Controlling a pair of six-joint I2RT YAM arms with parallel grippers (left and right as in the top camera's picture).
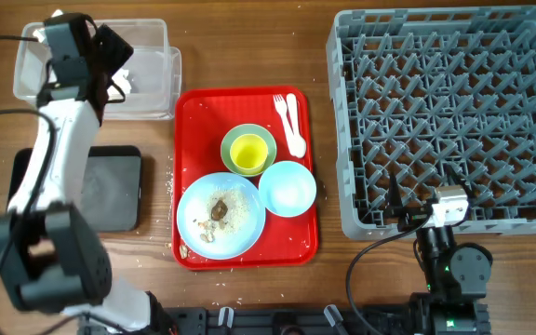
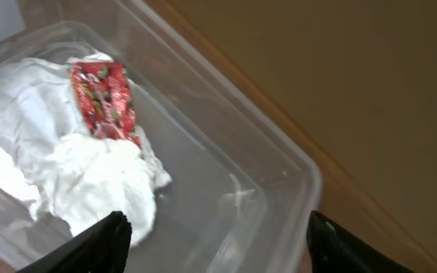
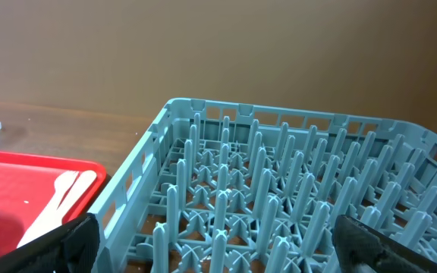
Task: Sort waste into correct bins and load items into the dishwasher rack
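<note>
Jaws of the left gripper (image 2: 215, 246) stand well apart with nothing between them, above the clear tub (image 1: 156, 56) at the far left of the table (image 1: 249, 46). Inside the tub lie the crumpled white napkins (image 2: 89, 174), and the red-and-white wrapper (image 2: 103, 102) rests on top of them; the right part of the tub floor is bare. In the overhead view the left arm covers much of the tub and the left side of the black tray (image 1: 110, 186), so what lies there cannot be seen. The right gripper (image 3: 218, 246) has its jaws wide apart and holds nothing, over the near side of the dishwasher rack (image 1: 445, 112), whose pegs stand free. Between the rack and the red serving tray (image 1: 194, 112) there is a narrow strip of bare table. On the red tray, the light blue plate (image 1: 194, 214) with the food scraps (image 1: 220, 210) reaches close to the near edge; the light blue bowl (image 1: 288, 188) touches it on the right. The yellow-green cup (image 1: 247, 152) sits inside the pale green bowl (image 1: 233, 140). The fork (image 1: 280, 107) and spoon (image 1: 295, 130) lie side by side at the far right corner. In the right wrist view they are cut off at the bottom.
</note>
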